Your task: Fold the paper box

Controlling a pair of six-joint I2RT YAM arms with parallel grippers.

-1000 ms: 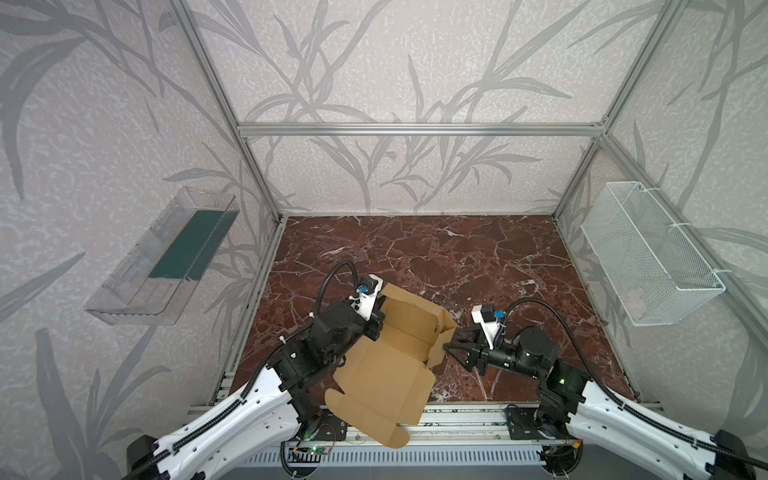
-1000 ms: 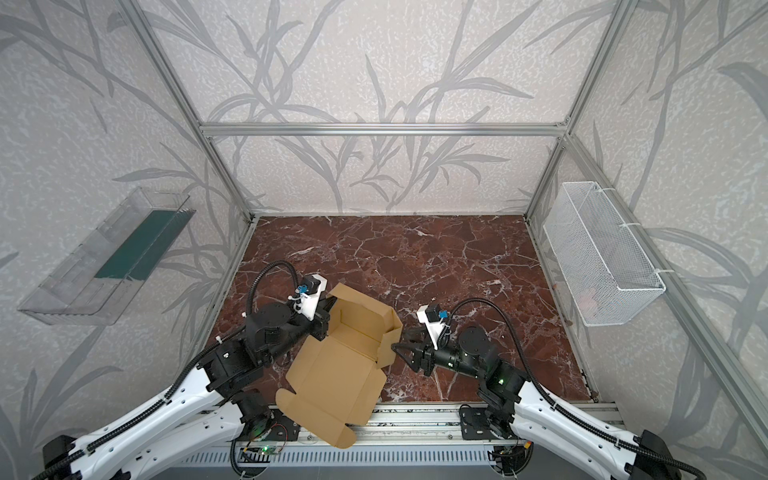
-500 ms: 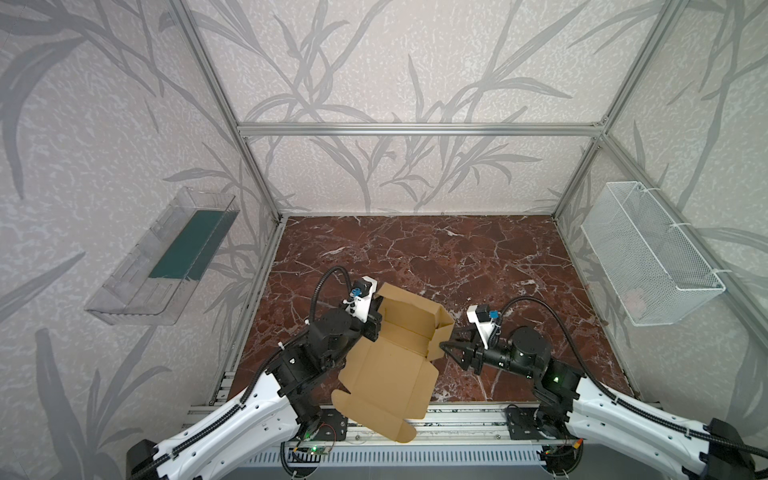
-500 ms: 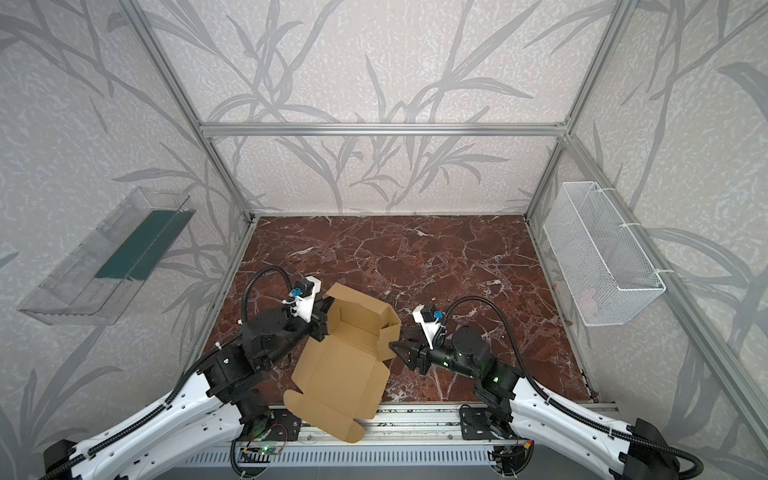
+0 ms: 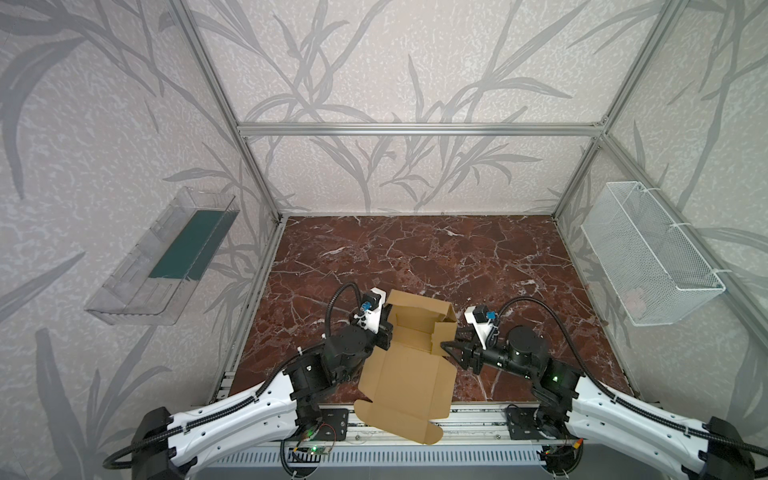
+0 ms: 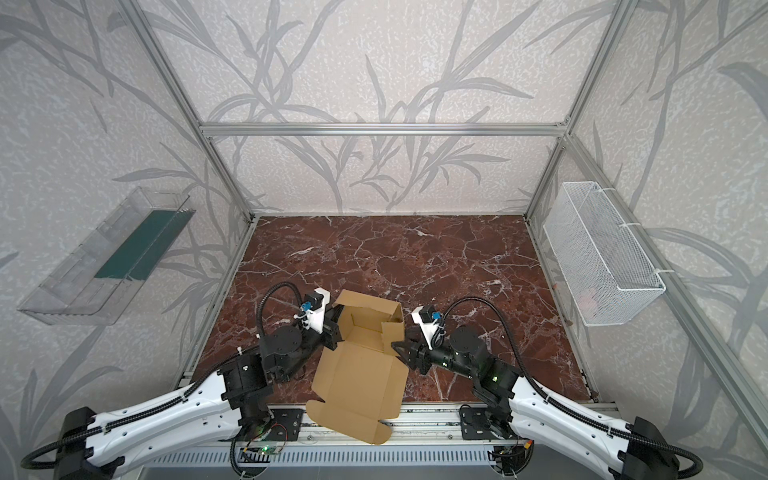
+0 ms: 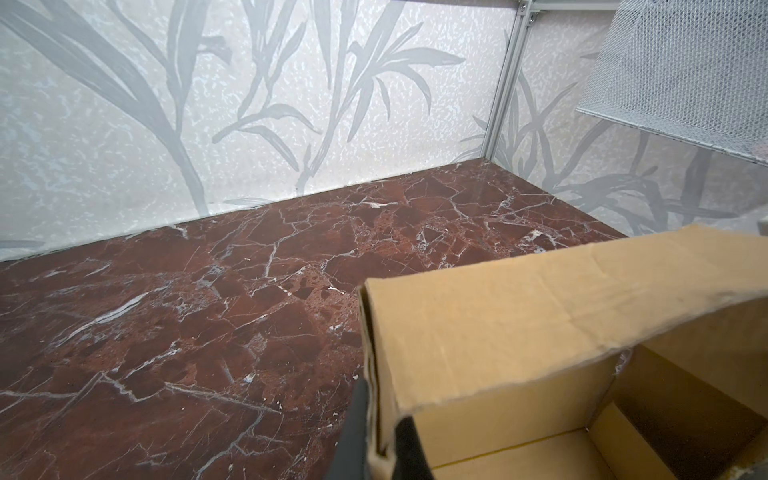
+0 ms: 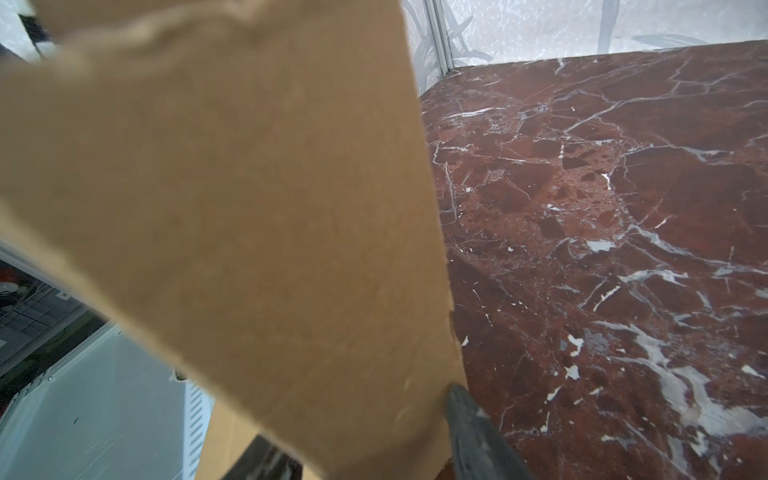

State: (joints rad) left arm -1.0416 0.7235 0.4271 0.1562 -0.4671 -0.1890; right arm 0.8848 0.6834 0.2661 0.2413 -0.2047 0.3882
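The left gripper is clamping the left side wall of the paper box. One dark finger is pressing outside the cardboard and the other inside, as the left wrist view is showing up close. In both top views that gripper is sitting at the lower centre of the frame, just left of the box's raised far end.

Across the box, the right gripper is reaching in from the lower right with its jaws standing apart. In the right wrist view a flap of the box is passing between its two fingers, though whether either is pressing on it cannot be told.

The box is being held up half-formed at the lower centre. Its far end is standing up as walls in the air above the red marble table, while its flat near panel is hanging over the metal rail along the bottom edge.

A clear plastic tray is hanging on the wall at mid left, and a white wire basket is hanging at mid right.
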